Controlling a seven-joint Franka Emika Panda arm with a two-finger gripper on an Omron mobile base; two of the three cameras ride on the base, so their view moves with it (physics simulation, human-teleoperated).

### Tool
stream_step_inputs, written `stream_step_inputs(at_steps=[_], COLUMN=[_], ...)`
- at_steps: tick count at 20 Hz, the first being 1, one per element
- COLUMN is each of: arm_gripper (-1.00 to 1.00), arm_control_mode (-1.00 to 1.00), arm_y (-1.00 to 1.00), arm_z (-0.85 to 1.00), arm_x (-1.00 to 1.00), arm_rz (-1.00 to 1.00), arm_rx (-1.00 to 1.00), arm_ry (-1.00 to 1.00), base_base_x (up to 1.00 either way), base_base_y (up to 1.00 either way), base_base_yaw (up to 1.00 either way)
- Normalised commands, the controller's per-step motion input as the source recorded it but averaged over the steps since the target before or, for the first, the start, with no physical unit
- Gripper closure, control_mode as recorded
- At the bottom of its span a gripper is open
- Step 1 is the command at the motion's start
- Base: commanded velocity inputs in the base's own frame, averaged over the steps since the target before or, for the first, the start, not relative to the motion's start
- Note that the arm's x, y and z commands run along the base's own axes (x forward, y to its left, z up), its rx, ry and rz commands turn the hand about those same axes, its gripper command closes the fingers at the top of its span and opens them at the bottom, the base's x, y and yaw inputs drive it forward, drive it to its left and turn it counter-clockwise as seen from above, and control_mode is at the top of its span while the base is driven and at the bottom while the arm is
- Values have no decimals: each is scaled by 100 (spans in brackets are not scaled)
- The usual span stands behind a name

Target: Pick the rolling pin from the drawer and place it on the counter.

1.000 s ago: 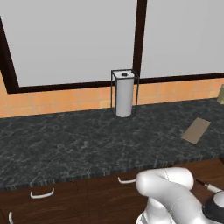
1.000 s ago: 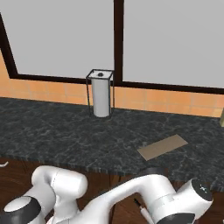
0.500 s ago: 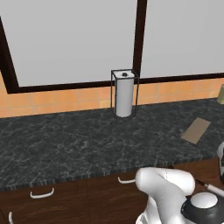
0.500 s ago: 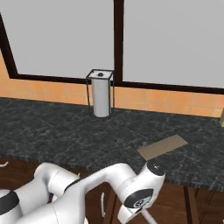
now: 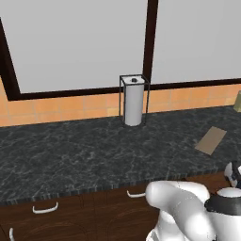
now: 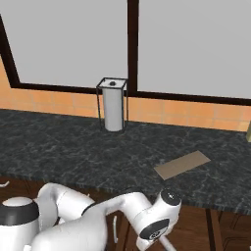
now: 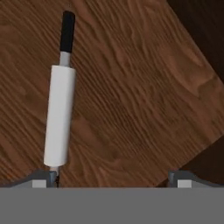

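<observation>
Left base view: the black marble counter (image 5: 84,160) runs across the picture above dark wood cabinets, with a white paper towel roll (image 5: 133,100) upright in its wire holder near the back wall and a flat tan board (image 5: 211,140) lying toward the right. The white arm (image 5: 188,212) bulges at lower right, sitting higher and slightly further right than half a second ago. Right base view: the same counter, roll and board are unmoved; the arm's elbow joint has swung left and now hangs just below the counter edge. Hand view: the rolling pin (image 7: 60,113) lies on the drawer's wood floor (image 7: 140,100), dark handle pointing away — near the left fingertip (image 7: 43,179). The gripper (image 7: 113,180) is spread wide, holding nothing.
</observation>
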Motion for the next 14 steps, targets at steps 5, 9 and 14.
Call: stream_step_inputs(at_steps=[5,9,14], arm_gripper=[-100,-100,-100], arm_control_mode=[-100,-100,-100], arm_y=[-84,-15,-28], arm_z=[-57,-11,-28], arm_x=[6,11,15], arm_rz=[0,0,0], arm_rx=[-3,0,0], arm_ry=[2,1,7], base_base_x=[0,0,0], base_base_y=[0,0,0], base_base_yaw=[0,0,0])
